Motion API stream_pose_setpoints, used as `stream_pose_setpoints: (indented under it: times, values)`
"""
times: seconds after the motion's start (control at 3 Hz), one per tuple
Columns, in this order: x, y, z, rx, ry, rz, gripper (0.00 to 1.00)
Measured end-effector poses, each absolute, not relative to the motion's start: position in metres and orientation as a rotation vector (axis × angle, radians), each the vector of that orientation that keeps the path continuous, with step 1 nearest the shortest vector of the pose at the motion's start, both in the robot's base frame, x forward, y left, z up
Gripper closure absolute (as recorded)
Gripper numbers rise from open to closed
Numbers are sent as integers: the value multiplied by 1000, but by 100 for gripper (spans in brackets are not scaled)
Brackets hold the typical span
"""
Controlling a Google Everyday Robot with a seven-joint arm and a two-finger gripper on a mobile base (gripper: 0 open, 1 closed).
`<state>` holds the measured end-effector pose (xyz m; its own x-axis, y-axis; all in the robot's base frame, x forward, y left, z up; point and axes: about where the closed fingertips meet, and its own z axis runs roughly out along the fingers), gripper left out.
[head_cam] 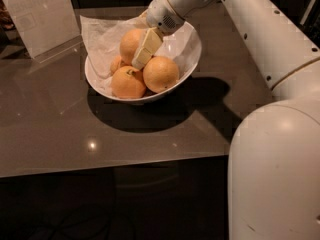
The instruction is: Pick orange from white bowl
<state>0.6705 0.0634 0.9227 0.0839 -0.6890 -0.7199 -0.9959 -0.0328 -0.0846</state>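
Note:
The white bowl (189,59) stands on the grey table, lined with crumpled white paper, and holds several oranges. The large, evenly pale orange (131,43) lies at the back of the bowl. An orange with a dark stem dimple (128,82) lies at the front left, another orange (161,74) at the front right, and a small one (116,64) is half hidden at the left. My gripper (143,51) reaches down into the bowl from the upper right. It lies against the right side of the large orange, just above the two front ones.
A clear upright sign holder (40,19) stands at the back left of the table. The table's front edge (100,167) runs across the lower part of the view. My white arm and body (275,154) fill the right side.

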Motion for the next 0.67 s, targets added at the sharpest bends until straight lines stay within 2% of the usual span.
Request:
stream_pose_setpoints:
  times: [0.33,0.67]
  values:
    - [670,63,923,-1783,1663,677,19]
    - [670,63,923,-1783,1663,677,42]
